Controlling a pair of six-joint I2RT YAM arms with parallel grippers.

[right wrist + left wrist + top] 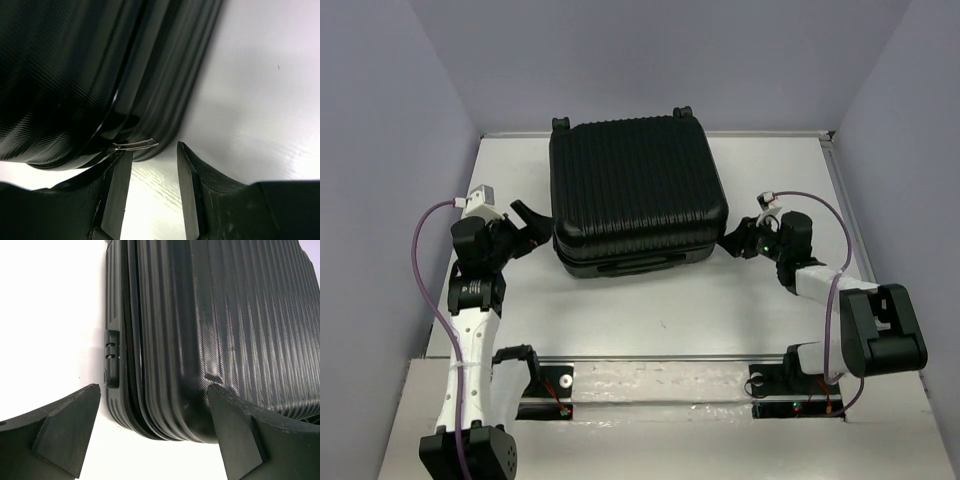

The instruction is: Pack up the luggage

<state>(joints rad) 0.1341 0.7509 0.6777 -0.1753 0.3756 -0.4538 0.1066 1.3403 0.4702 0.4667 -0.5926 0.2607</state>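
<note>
The luggage (635, 190) is a black ribbed hard-shell suitcase lying flat and closed in the middle of the white table. My left gripper (532, 228) is open at its front left corner. In the left wrist view the corner (210, 330) with its combination lock (111, 357) lies just beyond the wide-spread fingers (75, 425). My right gripper (735, 243) is at the front right corner, open with a narrow gap and holding nothing. In the right wrist view a metal zipper pull (135, 145) sticks out of the seam just above the left fingertip (119, 190).
Two small wheels (560, 122) stick out at the suitcase's far edge. Grey walls close in the table (770, 160) on the left, back and right. A metal rail (660, 360) runs along the near edge between the arm bases.
</note>
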